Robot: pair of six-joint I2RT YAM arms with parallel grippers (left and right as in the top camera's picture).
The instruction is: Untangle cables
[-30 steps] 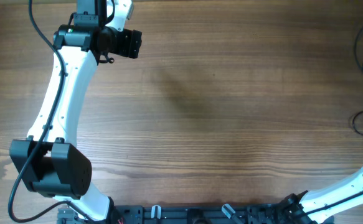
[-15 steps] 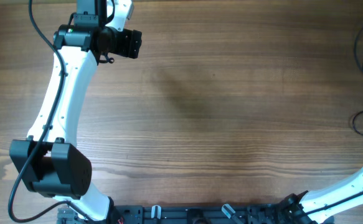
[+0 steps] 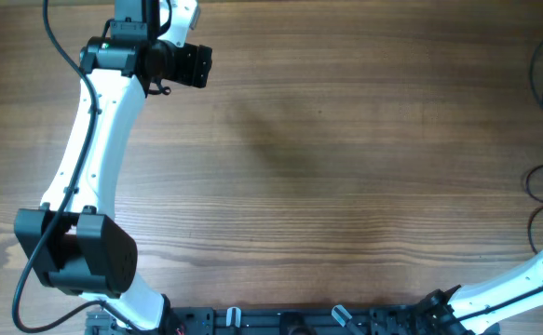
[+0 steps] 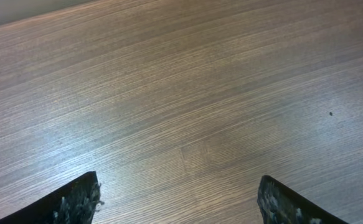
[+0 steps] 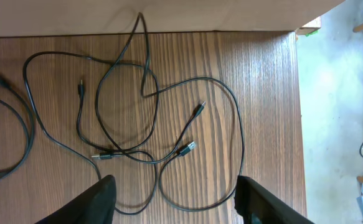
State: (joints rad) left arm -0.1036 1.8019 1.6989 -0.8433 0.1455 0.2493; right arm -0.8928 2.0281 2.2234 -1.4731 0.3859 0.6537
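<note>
Cables (image 5: 187,148) shifted at overhead's edge; right wrist shows whole crossed tangle.

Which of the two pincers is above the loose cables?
The right pincer: black cables lie looped on the table below it. The left pincer has only bare table below it.

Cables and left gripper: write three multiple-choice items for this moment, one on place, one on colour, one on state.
1. The cables lie: A in a box; B on the table near its corner; C on the floor.
2. Cable colour: A black; B white; C red.
3. The left gripper is: A shut on a cable; B shut, empty; C open.
Answers: B, the right wrist view shows loose loops on wood beside the edge; A, every strand is black; C, it stands wide over bare wood.
</note>
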